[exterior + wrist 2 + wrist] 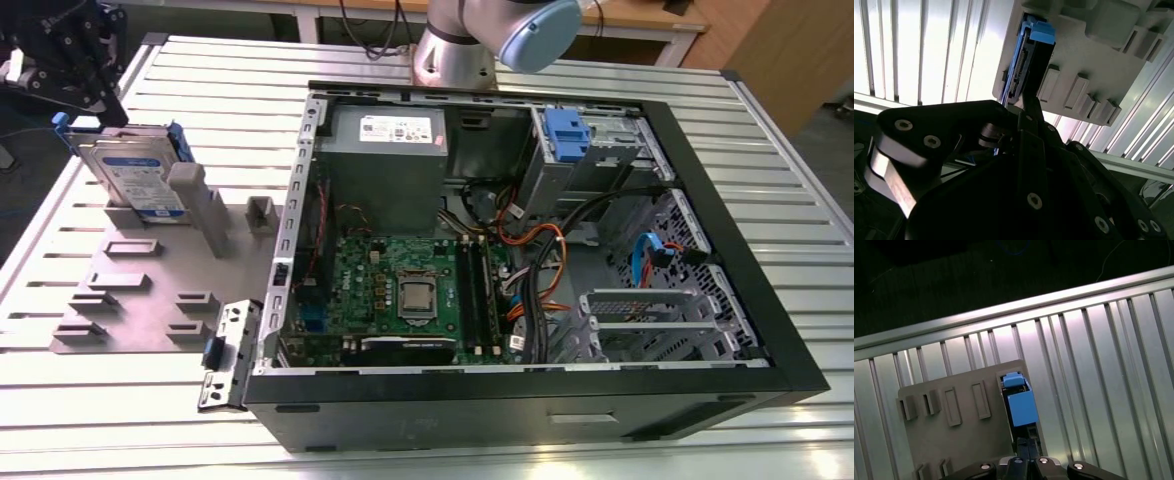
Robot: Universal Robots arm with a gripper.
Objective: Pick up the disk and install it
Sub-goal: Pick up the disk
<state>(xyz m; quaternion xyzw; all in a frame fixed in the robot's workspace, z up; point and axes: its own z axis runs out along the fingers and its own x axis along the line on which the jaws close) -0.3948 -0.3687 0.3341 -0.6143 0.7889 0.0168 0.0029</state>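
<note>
Ribbed aluminium table (200,60) carries everything. At the exterior view's left, the black gripper (110,108) hangs with its fingers (1031,117) looking pressed together, nothing between them. Just beneath its tips the disk (131,175) stands on edge in a slot of the grey fixture plate (147,290), its blue bracket rail (1022,409) facing the tool. Well away from the gripper, toward the exterior view's right, lies the open computer case (747,300), its motherboard (400,290) exposed and its blue-tabbed drive cage (567,135) farther off

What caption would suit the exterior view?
Black robot hand near the upright silver blue-railed hard drive in a grey holder, beside an open black computer case.
</note>
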